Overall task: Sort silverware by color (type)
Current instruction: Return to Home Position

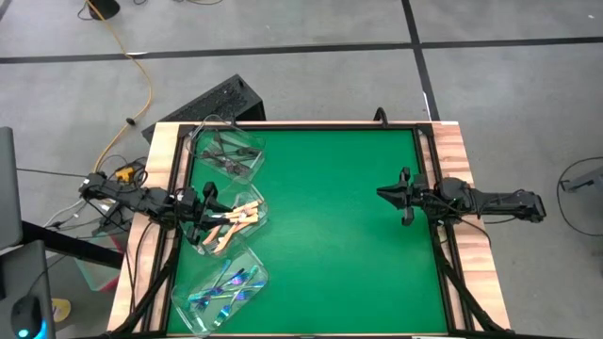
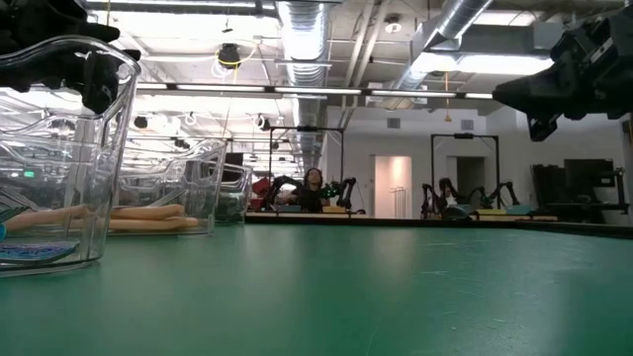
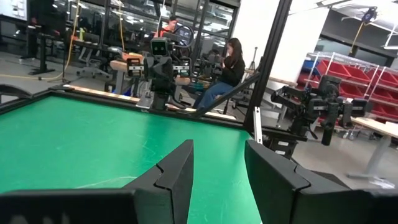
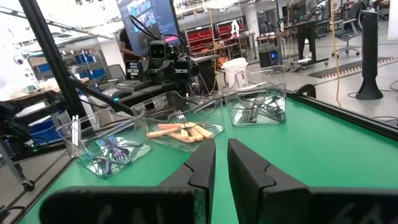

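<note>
Three clear tubs stand along the table's left side. The far tub holds dark silver-grey forks. The middle tub holds cream-tan handled forks, also visible in the right wrist view. The near tub holds iridescent blue-purple forks. My left gripper hovers over the middle tub's left part, open and empty, its gap showing in the left wrist view. My right gripper hangs above the table's right part, holding nothing. Only a thin slit shows between its fingers.
Bare green mat fills the middle and right of the table between the two arms. Wooden borders and black rails frame it. People sit at benches in the room beyond.
</note>
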